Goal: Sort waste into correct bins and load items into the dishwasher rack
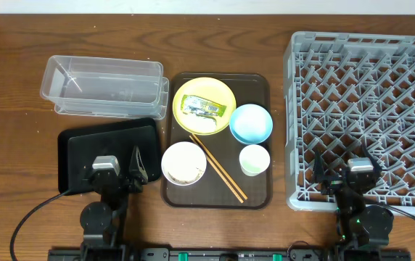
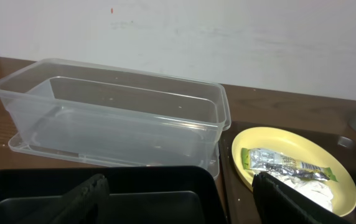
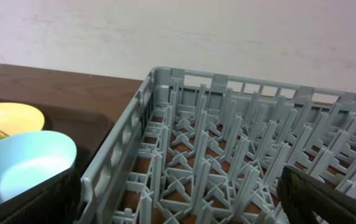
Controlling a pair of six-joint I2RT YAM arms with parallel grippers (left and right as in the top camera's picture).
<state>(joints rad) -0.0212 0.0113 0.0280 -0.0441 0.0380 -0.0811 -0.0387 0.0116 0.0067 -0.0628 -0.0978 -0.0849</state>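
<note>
Yellow plate (image 1: 222,93) w/ wrapper (image 1: 204,109) & tissue (image 1: 204,125) sits on brown tray (image 1: 193,196).

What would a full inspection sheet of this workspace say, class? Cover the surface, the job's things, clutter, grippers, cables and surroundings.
Surface: wooden table, brown serving tray mid-table.
Job's things: yellow plate holds the wrapper and a crumpled white tissue; blue bowl, white bowl, cup and chopsticks share that tray; clear tub and black tray sit left; rack right, no dishes seen in it.
Clutter: nothing seen.
Grippers: left gripper open over the black tray; right gripper open over the rack's near edge.
Cables: a black cable trails from each gripper's wrist.
Surroundings: pale wall behind.
</note>
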